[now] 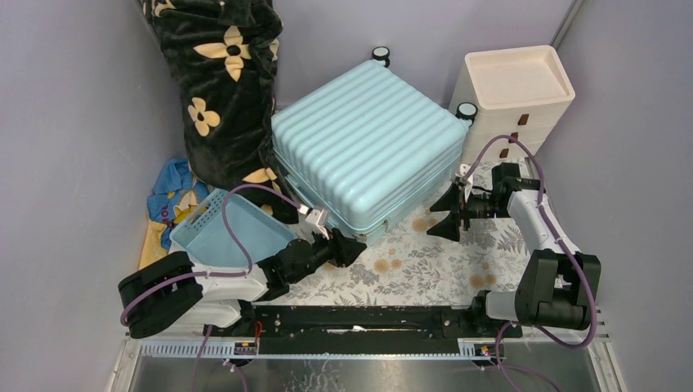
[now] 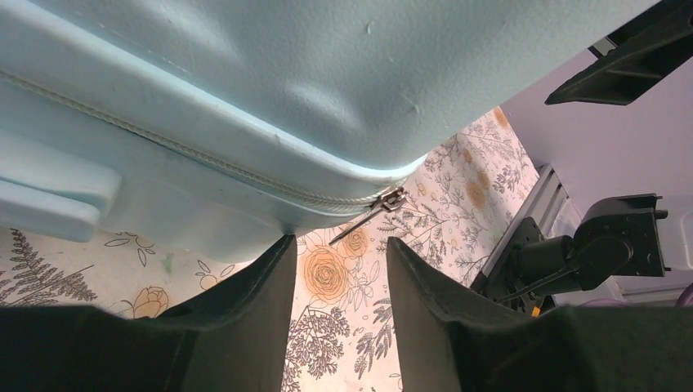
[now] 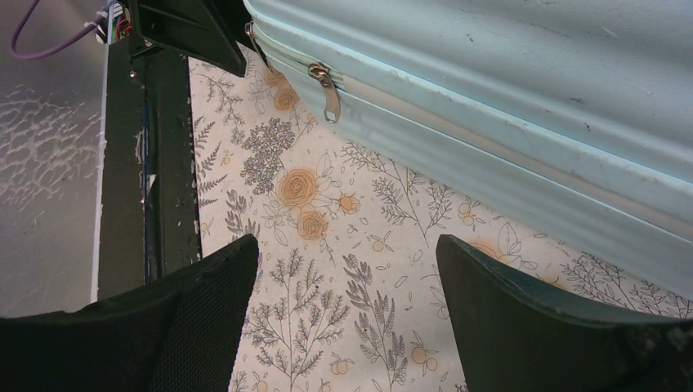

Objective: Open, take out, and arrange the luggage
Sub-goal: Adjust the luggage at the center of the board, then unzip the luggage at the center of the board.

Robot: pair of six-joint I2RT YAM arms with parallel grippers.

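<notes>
Pale lilac walls [image 1: 65, 122] close in three sides of the table, which has one floral cloth [image 1: 409, 269] spread over it. One luggage [image 1: 368, 147], ribbed and aqua, lies in the middle of the cloth with its two shell halves together, angled toward the far right corner. One black blanket [image 1: 225, 90] with cream flowers hangs at its left, and one cream drawer unit [image 1: 515, 90] stands at its right. One blue basket [image 1: 229, 233] sits near left. Of the two arms, the left gripper [image 1: 358, 247] is spread and empty at the case's near corner. The right gripper [image 1: 442, 214] gapes wide and empty beside its right edge. Two wheels [image 1: 381, 55] show, and two zipper pulls dangle.
</notes>
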